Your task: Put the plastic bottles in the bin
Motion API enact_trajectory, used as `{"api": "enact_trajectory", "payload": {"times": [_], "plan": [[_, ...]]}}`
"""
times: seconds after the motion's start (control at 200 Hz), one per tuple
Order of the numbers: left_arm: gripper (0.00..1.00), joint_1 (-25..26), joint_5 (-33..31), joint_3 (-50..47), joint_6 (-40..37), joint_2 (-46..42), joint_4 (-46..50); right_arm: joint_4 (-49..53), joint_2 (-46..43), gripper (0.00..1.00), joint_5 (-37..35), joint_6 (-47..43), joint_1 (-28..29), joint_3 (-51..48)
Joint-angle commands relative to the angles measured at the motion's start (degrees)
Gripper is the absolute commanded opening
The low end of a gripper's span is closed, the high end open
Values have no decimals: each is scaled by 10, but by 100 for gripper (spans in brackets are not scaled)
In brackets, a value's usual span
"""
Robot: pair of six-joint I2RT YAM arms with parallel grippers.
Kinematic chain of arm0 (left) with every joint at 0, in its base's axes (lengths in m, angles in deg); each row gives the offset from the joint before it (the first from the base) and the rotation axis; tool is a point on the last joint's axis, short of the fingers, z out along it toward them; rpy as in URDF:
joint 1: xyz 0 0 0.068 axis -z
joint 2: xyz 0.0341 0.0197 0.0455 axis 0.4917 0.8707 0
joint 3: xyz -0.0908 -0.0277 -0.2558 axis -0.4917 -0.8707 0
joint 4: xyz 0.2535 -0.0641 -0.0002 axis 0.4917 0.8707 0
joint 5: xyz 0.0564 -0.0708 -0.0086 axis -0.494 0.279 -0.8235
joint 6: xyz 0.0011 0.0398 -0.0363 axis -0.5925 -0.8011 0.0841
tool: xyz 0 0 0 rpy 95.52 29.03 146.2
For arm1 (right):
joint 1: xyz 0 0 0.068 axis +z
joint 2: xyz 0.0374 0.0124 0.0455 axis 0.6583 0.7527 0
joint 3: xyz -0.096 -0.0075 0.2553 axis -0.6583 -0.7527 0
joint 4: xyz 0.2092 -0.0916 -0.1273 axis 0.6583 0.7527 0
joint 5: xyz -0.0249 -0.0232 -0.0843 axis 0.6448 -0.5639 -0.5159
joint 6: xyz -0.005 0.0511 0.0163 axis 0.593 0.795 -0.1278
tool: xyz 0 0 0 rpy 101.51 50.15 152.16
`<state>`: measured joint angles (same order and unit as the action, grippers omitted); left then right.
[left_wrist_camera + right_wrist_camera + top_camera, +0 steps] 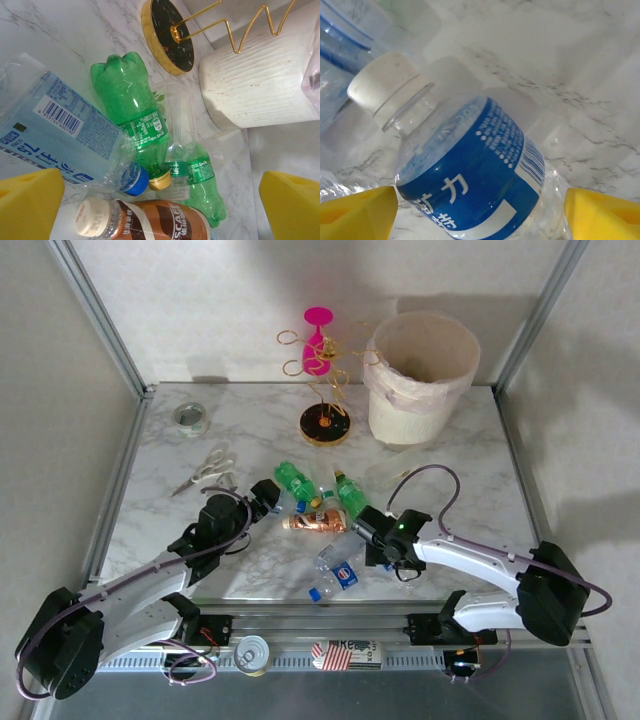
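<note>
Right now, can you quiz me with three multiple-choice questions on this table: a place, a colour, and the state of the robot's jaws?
1. Where does the bin stand on the table? A near left corner; B far right; C centre.
2. What colour is the cap of the blue-labelled bottle between the right jaws? A white; B red; C green.
3. How do the left jaws stand? A shut tight; B wide open, holding nothing; C clamped on a spoon.
1 B: top view shows it far right. 2 A: right wrist view shows white. 3 B: its yellow pads sit far apart.
</note>
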<state>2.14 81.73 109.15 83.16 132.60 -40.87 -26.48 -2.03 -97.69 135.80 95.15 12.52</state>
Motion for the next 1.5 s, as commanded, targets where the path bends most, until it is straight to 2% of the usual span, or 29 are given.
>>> {"api": "enact_trajectory", "payload": {"times": [0.0,0.356,0.801,0.996,1.152,1.322,1.497], "plan": [[100,-6,-9,-10,3,-7,11,-16,-3,87,2,-6,-1,-5],[100,-6,-3,-8,7,3,3,-50,22,88,-25,-44,-33,-31],[100,-6,-15,0,7,-5,12,-124,19,83,-2,-84,-84,-68],[100,-6,-16,10,3,1,25,-131,14,73,0,-88,-90,-72],[100,-6,-16,15,-1,7,22,-127,-17,65,-6,-91,-101,-67],[100,-6,-20,26,-18,11,31,-140,-99,56,19,-115,-139,-47],[100,-6,-31,27,-29,7,39,-215,-181,54,94,-164,-230,-14]]}}
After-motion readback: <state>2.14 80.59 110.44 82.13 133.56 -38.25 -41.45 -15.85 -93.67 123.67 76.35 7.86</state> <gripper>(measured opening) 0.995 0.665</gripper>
